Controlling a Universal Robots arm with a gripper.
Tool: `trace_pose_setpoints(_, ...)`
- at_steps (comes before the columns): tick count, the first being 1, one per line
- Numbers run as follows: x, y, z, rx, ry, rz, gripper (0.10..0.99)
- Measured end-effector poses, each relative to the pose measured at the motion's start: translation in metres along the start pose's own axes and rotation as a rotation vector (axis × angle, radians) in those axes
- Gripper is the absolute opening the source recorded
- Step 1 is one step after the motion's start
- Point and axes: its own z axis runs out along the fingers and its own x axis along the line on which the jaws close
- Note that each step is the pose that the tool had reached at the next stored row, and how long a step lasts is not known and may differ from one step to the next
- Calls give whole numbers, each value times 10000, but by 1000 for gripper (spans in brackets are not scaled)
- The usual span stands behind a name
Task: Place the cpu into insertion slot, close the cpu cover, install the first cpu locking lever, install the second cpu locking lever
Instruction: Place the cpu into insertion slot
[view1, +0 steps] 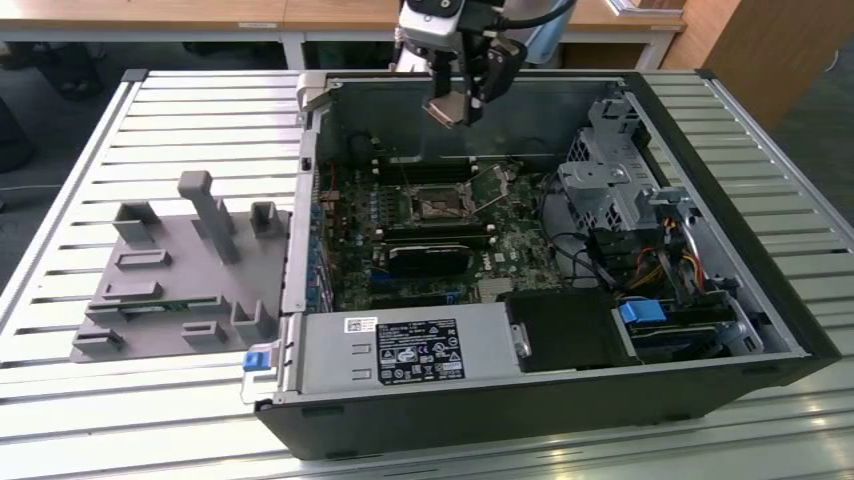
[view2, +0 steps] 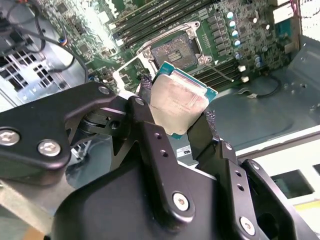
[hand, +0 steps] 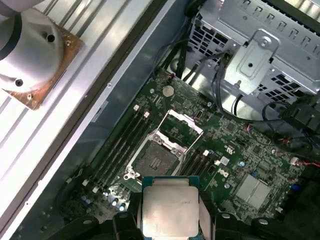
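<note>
Inside the open black metal computer case (view1: 534, 425), the square silver-rimmed insertion slot (hand: 157, 161) sits bare, its thin metal cpu cover (hand: 184, 125) apparently raised. Well above it, the black two-finger gripper (view2: 177, 102) clamps the small flat silver-faced cpu (view2: 179, 104) by opposite edges. The chip is light, stiff and probably fragile underneath, so edges suit.

Bright, even light outside; dimmer inside the case.

Exterior view: slatted table (view1: 80, 150) pale, near edge almost washed out. The computer case (view1: 534, 410) walls shade the motherboard (view1: 427, 230), with no hard shadows. Second wrist view: blown-out glare patch (view2: 95, 20) on the board. The cpu (view2: 180, 100) face has a dull sheen, and the gripper (view2: 176, 106) body is near black with pin highlights on its screws. First wrist view: small glare spot (hand: 107, 192) at the board's edge, and the slats are overbright.
</note>
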Motion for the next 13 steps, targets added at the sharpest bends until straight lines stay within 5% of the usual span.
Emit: trace_pose_setpoints(13,0,-2,25,-14,-125,1362,537)
